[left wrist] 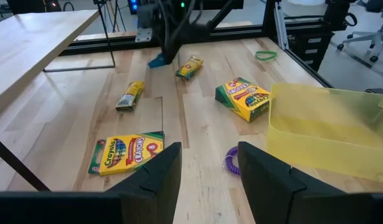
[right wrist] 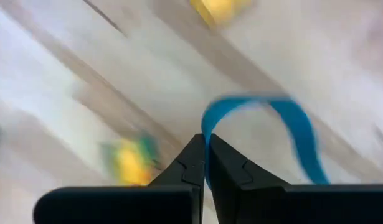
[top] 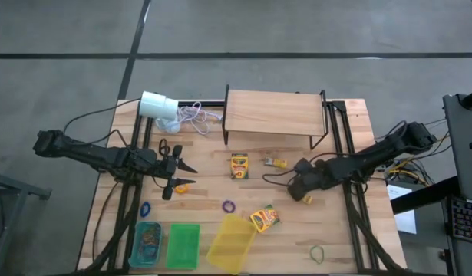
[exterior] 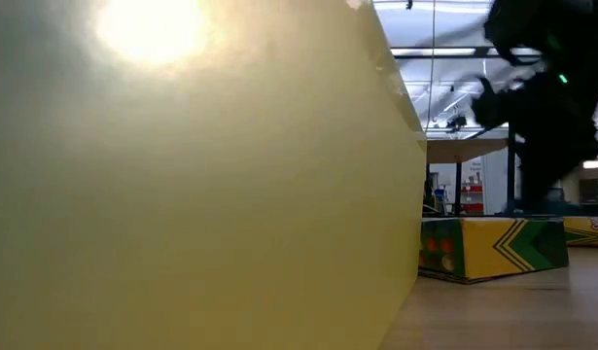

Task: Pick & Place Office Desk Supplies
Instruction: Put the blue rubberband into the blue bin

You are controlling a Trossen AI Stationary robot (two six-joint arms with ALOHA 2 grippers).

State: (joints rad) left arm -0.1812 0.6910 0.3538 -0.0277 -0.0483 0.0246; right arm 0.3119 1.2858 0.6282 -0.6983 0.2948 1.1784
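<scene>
My right gripper (right wrist: 207,138) is shut on a blue rubber band (right wrist: 291,124) over the table's right middle (top: 297,188). A small yellow packet (top: 306,198) lies beside it and another (top: 276,162) lies farther back. Two crayon boxes (top: 239,165) (top: 265,218) lie flat on the wood. Loose bands are scattered about: purple (top: 229,205), blue (top: 146,208), green (top: 318,251). My left gripper (top: 182,175) waits open above the table's left side, holding nothing. My right gripper pinches one spot of the blue band's loop (right wrist: 207,127) between its two fingertips. The fingers slant steeply down at the table. The rest of the loop arcs out past the fingertips. Whether its far part (right wrist: 312,168) rests on the wood, I cannot tell.
Teal (top: 147,244), green (top: 183,245) and yellow (top: 232,241) bins stand along the near edge; the yellow one sits askew and blocks most of the low view (exterior: 182,194). A wooden shelf (top: 274,113) and a white cylinder (top: 159,105) with a cord stand at the back.
</scene>
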